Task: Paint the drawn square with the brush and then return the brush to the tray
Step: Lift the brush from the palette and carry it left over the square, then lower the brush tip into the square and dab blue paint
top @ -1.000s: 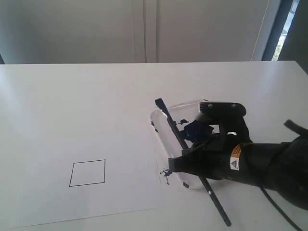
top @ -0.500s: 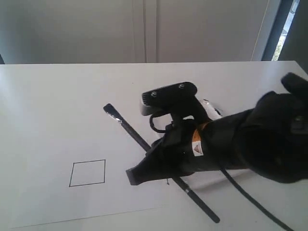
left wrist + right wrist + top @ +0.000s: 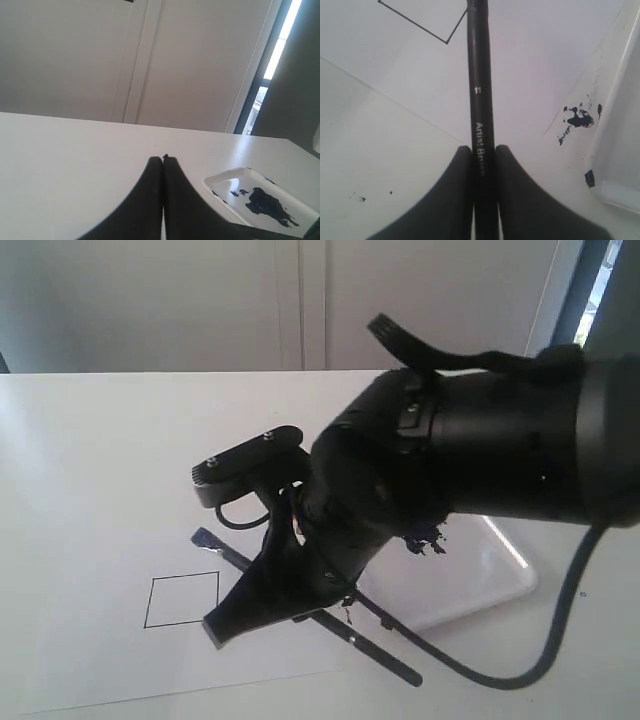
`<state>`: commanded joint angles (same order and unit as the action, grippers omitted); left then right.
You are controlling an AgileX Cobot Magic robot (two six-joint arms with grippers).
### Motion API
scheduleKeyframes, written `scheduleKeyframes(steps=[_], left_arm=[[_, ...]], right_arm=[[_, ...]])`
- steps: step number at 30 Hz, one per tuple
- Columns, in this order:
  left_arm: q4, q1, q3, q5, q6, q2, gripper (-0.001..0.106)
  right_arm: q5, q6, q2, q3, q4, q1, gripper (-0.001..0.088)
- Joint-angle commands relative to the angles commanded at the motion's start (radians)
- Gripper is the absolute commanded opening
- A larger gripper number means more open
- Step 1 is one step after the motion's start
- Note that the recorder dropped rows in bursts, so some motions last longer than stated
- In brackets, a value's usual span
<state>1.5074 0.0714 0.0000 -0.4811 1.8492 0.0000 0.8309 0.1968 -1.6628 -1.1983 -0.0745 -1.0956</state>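
Grips the brush [image 3: 480, 75] in the clenched right pincer [image 3: 482, 150]: long, thin, black (white "11" on the shaft), bluish tip near a corner of the square [image 3: 182, 600], white inside. Holds left pincer [image 3: 162, 160] pressed shut, empty. Shows paint-stained tray [image 3: 225, 182] on the worktop [image 3: 100, 440].

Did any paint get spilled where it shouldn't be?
Yes. Dark blue paint splatters lie on the paper just outside the tray, and a few tiny specks dot the table. The square is blank inside.
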Motion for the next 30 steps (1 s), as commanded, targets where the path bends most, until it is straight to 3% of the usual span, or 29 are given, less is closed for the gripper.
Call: scheduleKeyframes(steps=[6,11,17,21,25,30], left_arm=[[-0.030,0.000,0.000,-0.015,0.005,0.000,0.000],[-0.075,0.000,0.000,-0.055,0.075,0.000,0.000],[0.048,0.000,-0.030,-0.108,0.172,0.020,0.000],[0.207,0.000,-0.128,-0.105,0.265,0.102,0.000],[0.208,0.000,-0.201,-0.105,0.265,0.244,0.000],[0.230,0.000,-0.261,-0.098,0.265,0.504,0.000]], right_arm=[[0.059,-0.105,-0.023,-0.052,0.095,-0.041,0.0000],[0.061,-0.105,-0.036,-0.068,0.099,-0.052,0.0000],[0.037,-0.105,-0.038,-0.067,0.097,-0.052,0.0000],[0.037,-0.105,-0.038,-0.067,0.097,-0.052,0.0000],[0.037,-0.088,-0.038,-0.067,0.064,-0.052,0.0000],[0.044,-0.088,-0.038,-0.067,0.059,-0.052,0.0000]])
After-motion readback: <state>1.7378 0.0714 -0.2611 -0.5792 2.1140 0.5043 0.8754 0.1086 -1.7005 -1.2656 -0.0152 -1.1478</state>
